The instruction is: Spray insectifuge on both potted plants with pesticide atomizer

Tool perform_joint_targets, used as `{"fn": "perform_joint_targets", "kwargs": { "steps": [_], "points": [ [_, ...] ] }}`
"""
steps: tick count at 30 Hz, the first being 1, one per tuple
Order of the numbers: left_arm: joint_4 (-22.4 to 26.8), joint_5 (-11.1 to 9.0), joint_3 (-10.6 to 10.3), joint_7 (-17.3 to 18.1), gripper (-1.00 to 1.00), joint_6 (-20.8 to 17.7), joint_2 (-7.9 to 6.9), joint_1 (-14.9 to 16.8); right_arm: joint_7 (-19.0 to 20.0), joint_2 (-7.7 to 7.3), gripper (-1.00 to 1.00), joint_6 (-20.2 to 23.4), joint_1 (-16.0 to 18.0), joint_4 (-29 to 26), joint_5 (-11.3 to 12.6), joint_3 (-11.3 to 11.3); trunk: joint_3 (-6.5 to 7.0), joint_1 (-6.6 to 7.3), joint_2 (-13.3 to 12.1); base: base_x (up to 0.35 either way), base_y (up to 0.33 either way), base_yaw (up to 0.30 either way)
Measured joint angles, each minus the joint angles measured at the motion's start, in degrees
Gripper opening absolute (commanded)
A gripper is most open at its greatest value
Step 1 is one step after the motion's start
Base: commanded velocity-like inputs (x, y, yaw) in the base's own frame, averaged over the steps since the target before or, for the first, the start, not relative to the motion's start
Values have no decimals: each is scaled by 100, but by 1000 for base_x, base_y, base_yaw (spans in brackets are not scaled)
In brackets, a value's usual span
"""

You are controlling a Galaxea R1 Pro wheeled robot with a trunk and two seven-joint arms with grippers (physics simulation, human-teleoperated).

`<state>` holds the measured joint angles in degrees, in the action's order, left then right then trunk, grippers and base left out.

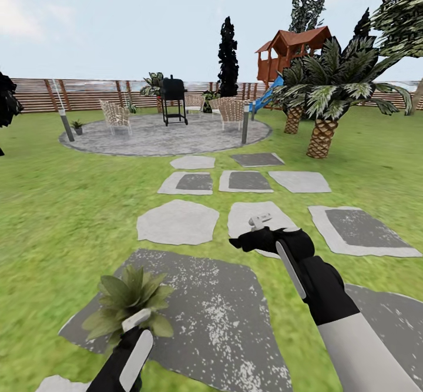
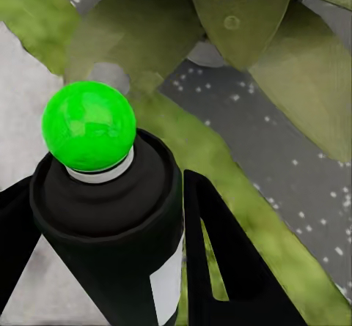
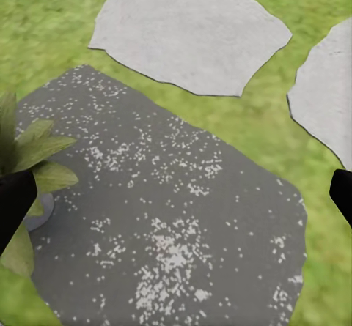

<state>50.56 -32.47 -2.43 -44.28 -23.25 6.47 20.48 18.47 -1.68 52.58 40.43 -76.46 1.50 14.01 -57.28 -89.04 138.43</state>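
Observation:
My left gripper (image 1: 135, 325) is low at the near left, shut on the pesticide atomizer (image 2: 110, 223), a dark bottle with a white label. Its round tip (image 2: 88, 126) shows bright green. The bottle points at a potted plant (image 1: 130, 301), a rosette of pointed green leaves standing on a dark speckled paving stone (image 1: 217, 315) just beyond the gripper. In the left wrist view its leaves (image 2: 242, 18) are very close. A second small potted plant (image 1: 77, 126) in a grey pot stands far off at the left rim of the round patio. My right gripper (image 1: 251, 232) hovers open over the stones.
Grey stepping stones (image 1: 176, 221) lead across the lawn to a round patio (image 1: 164, 136) with a black grill (image 1: 174, 99), chairs and two bollard lamps (image 1: 66, 126). Palms (image 1: 322, 136) stand at the right, with a playhouse (image 1: 291, 51) and slat fence (image 1: 88, 93) behind.

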Motion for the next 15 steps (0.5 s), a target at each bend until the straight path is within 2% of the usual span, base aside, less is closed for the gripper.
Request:
{"fn": "perform_joint_targets", "kwargs": {
  "steps": [1, 2, 4, 6, 8, 9, 15],
  "points": [
    [6, -16, -9, -303, -100, 144, 4, 0, -1, 3, 100, 4, 0, 0, 0, 3, 0, 0, 0, 0, 0, 0],
    [-10, -37, -11, -442, -100, 209, -1, 0, -1, 4, 100, 6, 0, 0, 0, 4, 0, 0, 0, 0, 0, 0],
    [-34, -76, -3, -497, -100, 220, -11, 0, -1, 1, 100, 7, 0, 0, -4, 3, 0, 0, 0, 0, 0, 0],
    [-53, -185, 4, -507, -100, 208, -34, 2, -1, 1, 100, 7, 1, 0, -4, 2, 0, 0, 0, 0, 0, 0],
    [-215, -482, 1, -509, -100, 145, -53, 82, -1, 1, 100, 7, 0, 0, -5, 2, 0, 0, 0, 0, 0, 0],
    [-349, -548, 2, -506, -100, 120, -55, 145, -1, 1, 100, 7, 0, 0, -6, 0, 0, 0, 0, 0, 0, 0],
    [-812, -643, 4, -218, -100, 70, -49, 385, -1, 1, 100, 10, 1, -8, -9, -3, 0, 0, 0, 0, 0, 0]
  ]
}}
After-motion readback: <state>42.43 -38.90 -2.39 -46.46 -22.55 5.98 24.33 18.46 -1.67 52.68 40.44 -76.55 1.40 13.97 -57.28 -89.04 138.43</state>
